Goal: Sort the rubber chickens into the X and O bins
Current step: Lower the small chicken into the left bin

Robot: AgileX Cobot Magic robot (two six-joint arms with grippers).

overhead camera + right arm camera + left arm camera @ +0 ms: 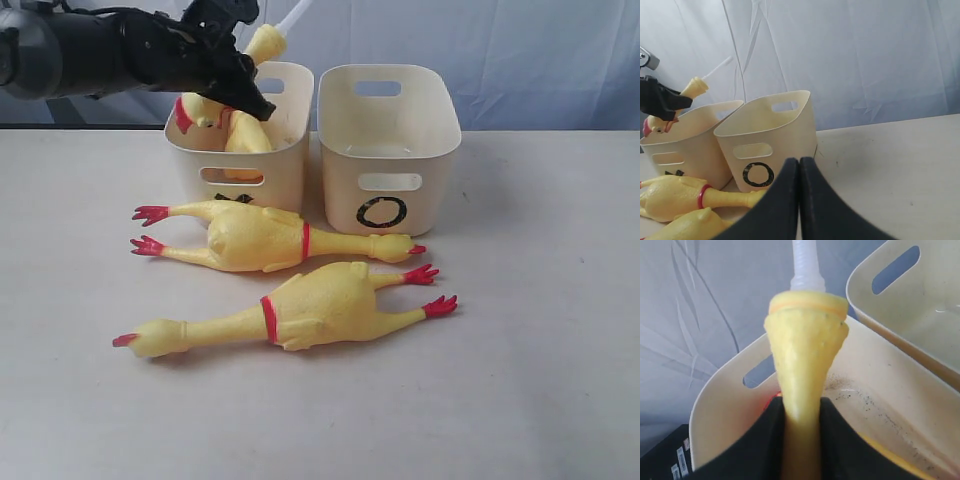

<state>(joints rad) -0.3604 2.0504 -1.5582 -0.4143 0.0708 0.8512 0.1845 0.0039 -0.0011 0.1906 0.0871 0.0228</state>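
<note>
At the left bin (285, 165), the tube-tipped small chicken (805, 365) is pinched by the left fingers (760, 450), tube end uppermost. A second small chicken (205, 115) is seen inside that bin. In front, the farther large chicken (250, 237) and the nearer large chicken (300, 310) are laid on the bench (540, 350). The O bin (420, 165) is set just beside, rightward. The right fingers (785, 200) are pressed together, nothing held.

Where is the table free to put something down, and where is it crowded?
Free: the table right of the O bin, and the wide strip in front of the lower large chicken. The O bin looks empty. Crowded: right before both bins, where the upper large chicken lies, and the X bin, where the left gripper holds a small chicken.
</note>
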